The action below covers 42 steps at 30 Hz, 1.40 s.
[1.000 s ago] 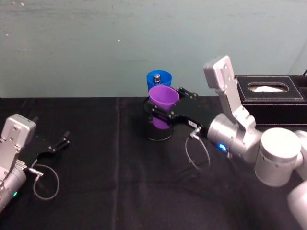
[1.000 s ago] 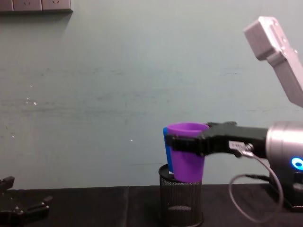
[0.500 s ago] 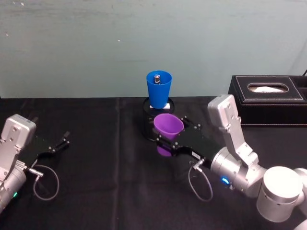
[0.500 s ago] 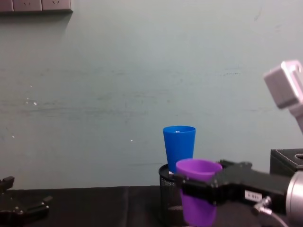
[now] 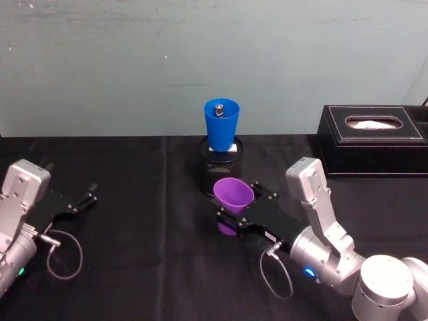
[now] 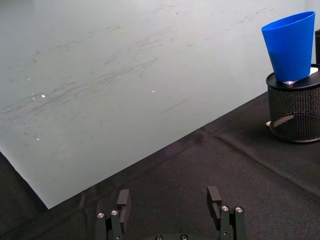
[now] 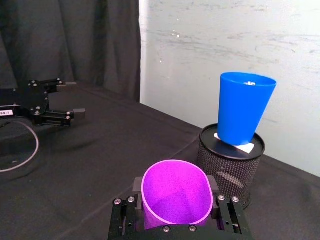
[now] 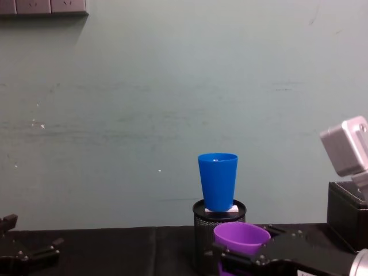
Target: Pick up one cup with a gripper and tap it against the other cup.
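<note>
Pulled back and lowered since a second ago, the right tool (image 5: pixel 235 217) clamps the purple cup (image 5: pixel 232 200) upright, low over the black surface (image 5: pixel 154 267). Ahead of it and higher stands the blue cup (image 5: pixel 221 124) atop a mesh pen holder (image 5: pixel 218 168) (apart, not touching), so any tap must go forward and up. Well off to the side, the left tool (image 5: pixel 85 198) rests with jaws spread.

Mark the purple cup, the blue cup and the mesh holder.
purple cup (image 7: pixel 175 192): right wrist view, inside wall.
blue cup (image 8: pixel 218 181): chest view, side wall.
mesh holder (image 6: pixel 295 115): left wrist view, mesh wall.
</note>
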Each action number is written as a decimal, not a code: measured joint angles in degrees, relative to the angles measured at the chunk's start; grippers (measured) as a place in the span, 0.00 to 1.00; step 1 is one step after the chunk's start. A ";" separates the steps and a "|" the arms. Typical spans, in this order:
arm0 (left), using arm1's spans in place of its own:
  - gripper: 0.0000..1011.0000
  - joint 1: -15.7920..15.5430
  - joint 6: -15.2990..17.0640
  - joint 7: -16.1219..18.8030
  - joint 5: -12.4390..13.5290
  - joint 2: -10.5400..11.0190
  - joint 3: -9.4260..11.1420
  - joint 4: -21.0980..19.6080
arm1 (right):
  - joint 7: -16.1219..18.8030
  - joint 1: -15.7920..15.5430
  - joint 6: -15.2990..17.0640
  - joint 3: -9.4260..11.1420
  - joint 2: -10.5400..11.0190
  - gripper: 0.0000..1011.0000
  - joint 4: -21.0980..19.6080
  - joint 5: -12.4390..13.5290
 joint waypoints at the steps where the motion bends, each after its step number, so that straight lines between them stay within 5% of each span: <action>1: 0.99 0.00 0.00 0.00 0.00 0.00 0.00 0.00 | 0.22 -0.04 -0.13 0.05 -0.06 0.72 0.19 0.03; 35: 0.99 0.00 0.00 0.00 0.00 0.00 0.00 0.00 | 1.67 -0.31 -3.01 -0.72 -0.60 0.72 3.75 -2.10; 42: 0.99 0.00 0.00 0.00 0.00 0.00 0.00 0.00 | 1.68 -0.30 -2.89 -0.72 -0.58 0.87 3.74 -2.01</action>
